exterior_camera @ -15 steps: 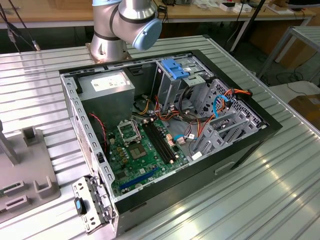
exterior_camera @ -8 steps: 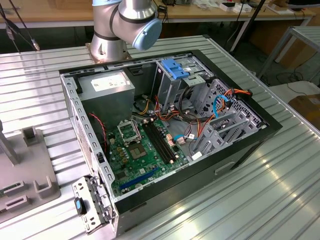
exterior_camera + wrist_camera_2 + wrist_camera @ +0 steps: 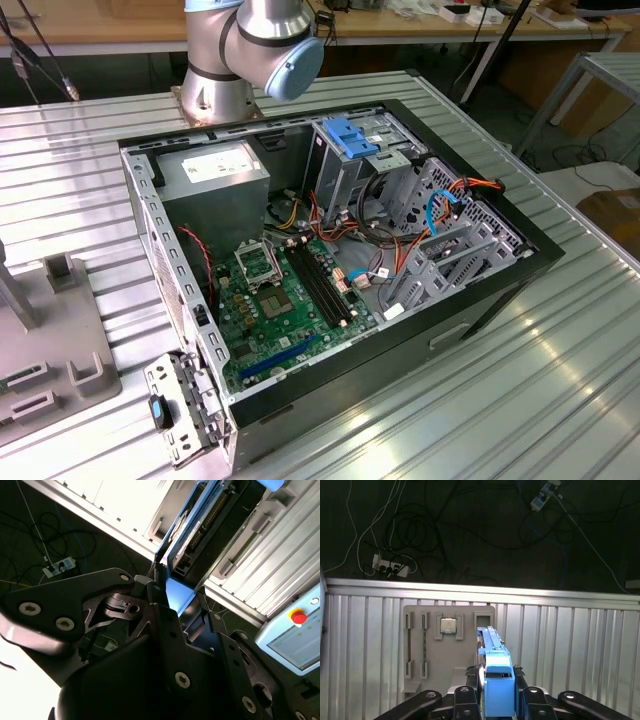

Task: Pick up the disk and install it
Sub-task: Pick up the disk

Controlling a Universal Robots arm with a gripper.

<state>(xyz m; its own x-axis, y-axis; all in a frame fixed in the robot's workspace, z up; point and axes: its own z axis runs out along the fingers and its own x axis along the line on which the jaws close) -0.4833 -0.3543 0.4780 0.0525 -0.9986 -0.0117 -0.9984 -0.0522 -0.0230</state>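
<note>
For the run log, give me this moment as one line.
gripper: shut on disk | disk: held edge-on over grey fixture | computer case: side open

1. We see a robotics lab: a robot arm [image 3: 245, 50] mounted on a ribbed aluminium table [image 3: 560, 400].
2. We note an opened computer case [image 3: 450, 335] (motherboard [image 3: 290, 300] exposed), a floor power strip [image 3: 390, 565], a teach pendant [image 3: 295, 640].

The fingers [image 3: 162, 607] partly hide the disk [image 3: 192, 535] in both wrist views.
</note>
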